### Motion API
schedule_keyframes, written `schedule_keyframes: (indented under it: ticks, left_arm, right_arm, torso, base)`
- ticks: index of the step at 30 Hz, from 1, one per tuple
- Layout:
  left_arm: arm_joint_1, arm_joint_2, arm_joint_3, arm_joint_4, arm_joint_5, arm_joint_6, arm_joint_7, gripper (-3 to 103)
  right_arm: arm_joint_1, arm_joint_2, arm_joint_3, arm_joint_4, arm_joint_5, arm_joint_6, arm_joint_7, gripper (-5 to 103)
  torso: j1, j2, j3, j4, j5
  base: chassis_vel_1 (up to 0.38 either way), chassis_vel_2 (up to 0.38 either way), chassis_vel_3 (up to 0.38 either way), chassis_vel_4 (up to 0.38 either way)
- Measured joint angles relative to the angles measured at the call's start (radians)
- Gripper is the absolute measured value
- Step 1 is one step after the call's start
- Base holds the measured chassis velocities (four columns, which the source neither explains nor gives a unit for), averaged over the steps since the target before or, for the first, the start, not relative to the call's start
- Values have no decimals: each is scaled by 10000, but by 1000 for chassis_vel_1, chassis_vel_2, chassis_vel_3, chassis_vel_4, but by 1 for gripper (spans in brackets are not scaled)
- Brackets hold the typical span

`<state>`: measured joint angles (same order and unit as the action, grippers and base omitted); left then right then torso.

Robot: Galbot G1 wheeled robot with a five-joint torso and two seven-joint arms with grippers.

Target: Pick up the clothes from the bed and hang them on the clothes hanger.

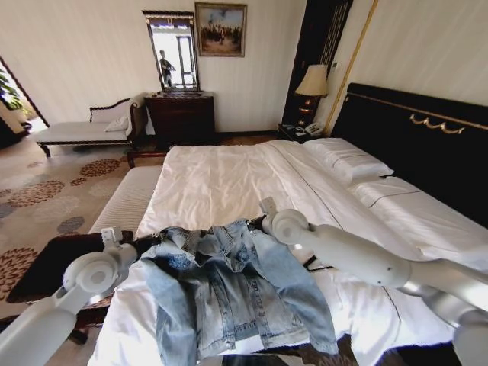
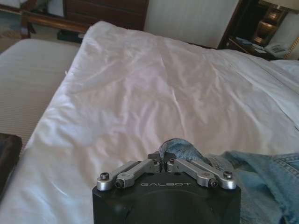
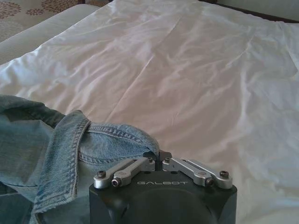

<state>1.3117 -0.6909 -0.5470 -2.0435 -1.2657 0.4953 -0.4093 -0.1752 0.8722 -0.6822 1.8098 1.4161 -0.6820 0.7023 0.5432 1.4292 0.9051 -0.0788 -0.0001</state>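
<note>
Both grippers, each marked "GALBOT" on its black housing, pinch the denim jacket (image 1: pixel 229 293) at its shoulders: the left gripper (image 2: pixel 161 160) and right gripper (image 3: pixel 158 154) are clamped on folds of cloth, so it hangs spread above the near edge of the bed (image 1: pixel 221 183)

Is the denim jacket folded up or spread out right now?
Spread out: the jacket hangs open between the left gripper and right gripper, over the bed.

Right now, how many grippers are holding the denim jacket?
2. The left gripper is shut on one shoulder of the denim jacket, the right gripper on the other shoulder near the collar, holding it spread over the bed.
</note>
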Motion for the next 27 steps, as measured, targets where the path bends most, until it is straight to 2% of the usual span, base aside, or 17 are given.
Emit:
schedule_keyframes:
  ticks: [2, 5, 6, 10, 11, 14, 15, 18, 21, 24, 27]
  left_arm:
    - [-183, -102, 133, 203, 244, -147, 40, 1]
    - [-1149, -574, 751, 1139, 1162, -778, 129, 1]
    - [-1149, -574, 751, 1139, 1162, -778, 129, 1]
    - [-2331, -1103, 1547, 2226, 1758, -1252, 253, 1]
    - [-2331, -1103, 1547, 2226, 1758, -1252, 253, 1]
    - [-3227, -1568, 2330, 3219, 2157, -1486, 377, 1]
    - [-3227, -1568, 2330, 3219, 2157, -1486, 377, 1]
    - [-3943, -1982, 3087, 3993, 2478, -1639, 525, 1]
    - [-4332, -2184, 3472, 4344, 2576, -1701, 573, 1]
    - [-5350, -2642, 4304, 5190, 2679, -1922, 664, 1]
    - [-5853, -2839, 4683, 5608, 2718, -2050, 691, 1]
  right_arm:
    - [-12, 129, -19, -210, -194, 93, -95, 2]
    - [12, 730, -140, -1299, -1199, 621, -553, 2]
    - [12, 730, -140, -1299, -1199, 621, -553, 2]
    - [79, 1686, -232, -2880, -2120, 1168, -691, 2]
    - [79, 1686, -232, -2880, -2120, 1168, -691, 2]
    - [94, 2675, -258, -4310, -3164, 1613, -798, 2]
    - [94, 2675, -258, -4310, -3164, 1613, -798, 2]
    - [60, 3291, -139, -5508, -3889, 1921, -818, 2]
    - [24, 3526, 2, -6177, -4153, 2041, -871, 2]
    - [-31, 3863, 293, -7294, -4591, 2319, -934, 2]
    - [-33, 3959, 443, -7713, -4722, 2417, -945, 2]
  torso:
    - [0, 0, 0, 0, 0]
    - [3, 0, 1, 1, -4]
    - [3, 0, 1, 1, -4]
    - [8, -2, 3, 2, 1]
    - [8, -2, 3, 2, 1]
    - [6, -2, 3, 5, 2]
    - [6, -2, 3, 5, 2]
    - [6, -2, 4, 10, 1]
    - [7, -2, 4, 6, 0]
    - [7, -3, 4, 1, 2]
    - [7, -3, 4, 0, 2]
  base:
    - [0, 0, 0, 0]
    - [0, 0, 0, 0]
    - [0, 0, 0, 0]
    - [0, 0, 0, 0]
    - [0, 0, 0, 0]
    - [0, 0, 0, 0]
    - [0, 0, 0, 0]
    - [0, 0, 0, 0]
    - [0, 0, 0, 0]
    - [0, 0, 0, 0]
    - [0, 0, 0, 0]
